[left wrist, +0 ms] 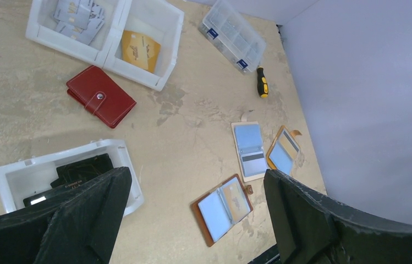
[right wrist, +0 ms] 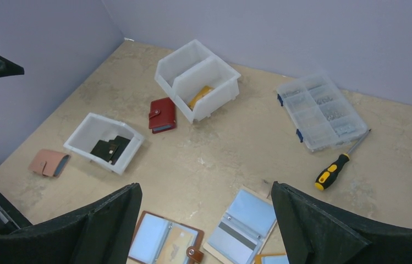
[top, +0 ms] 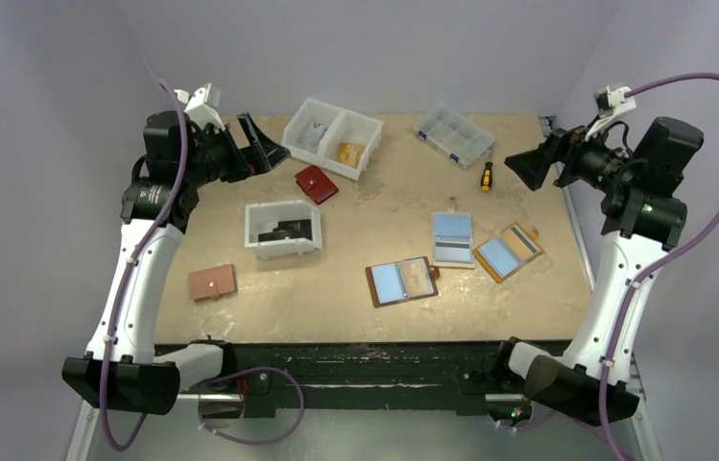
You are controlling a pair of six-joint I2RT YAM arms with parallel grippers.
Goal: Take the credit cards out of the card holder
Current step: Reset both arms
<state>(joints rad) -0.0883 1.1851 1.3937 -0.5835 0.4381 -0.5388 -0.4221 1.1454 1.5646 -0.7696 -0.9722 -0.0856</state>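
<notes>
The left gripper [top: 257, 143] and right gripper [top: 525, 168] are hovering raised at opposite sides, facing inward. Both are gaping wide, gripping nothing.

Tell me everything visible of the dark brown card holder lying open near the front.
The card holder is a dark reddish-brown, leather-like folding wallet. It lies open and flat on the table, slightly skewed, near the front edge. Its left half shows a light-blue panel, its right an orange-tan one. A small snap tab sticks out from the right edge. Only the table touches it.
</notes>
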